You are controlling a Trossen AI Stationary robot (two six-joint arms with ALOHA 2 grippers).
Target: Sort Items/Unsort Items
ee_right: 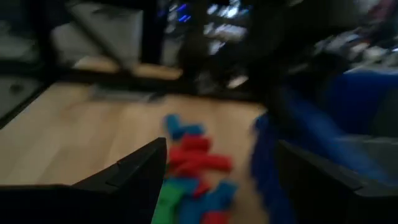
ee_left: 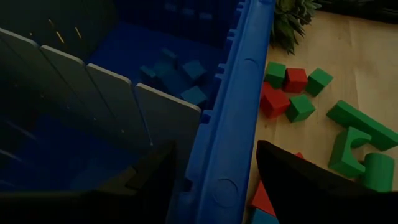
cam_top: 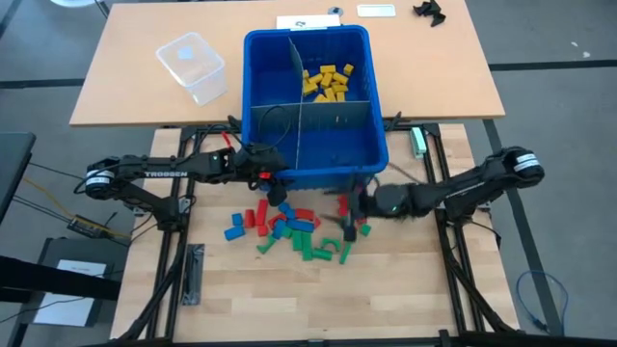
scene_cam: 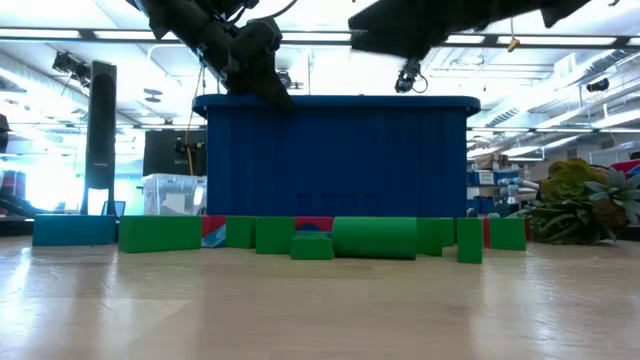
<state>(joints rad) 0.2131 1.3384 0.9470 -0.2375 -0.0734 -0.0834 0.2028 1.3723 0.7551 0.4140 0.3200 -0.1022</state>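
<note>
- On the pale wood table [cam_top: 405, 299] the blue bin [cam_top: 313, 164] is the landmark, crossed inside by grey dividers [cam_top: 299, 96].
- Just in front of the bin, loose blocks [cam_top: 289, 231] in red, green and blue lie scattered on the table.
- Inside the bin, yellow blocks [cam_top: 326, 82] fill the far right compartment, and blue blocks [ee_left: 186, 78] lie in another.
- At the bin's front rim, left of centre, the left gripper [cam_top: 275, 183] hangs with fingers apart and empty.
- At the bin's front right corner, the right gripper [cam_top: 349, 214] hovers over the blocks, fingers apart, nothing between them.
- Left of the bin sits a clear tub [cam_top: 193, 66].
- Beyond the bin in the low view are ceiling lights [scene_cam: 90, 12] and a black speaker [scene_cam: 101, 135]; a plant [scene_cam: 575, 195] sits to the bin's right.
</note>
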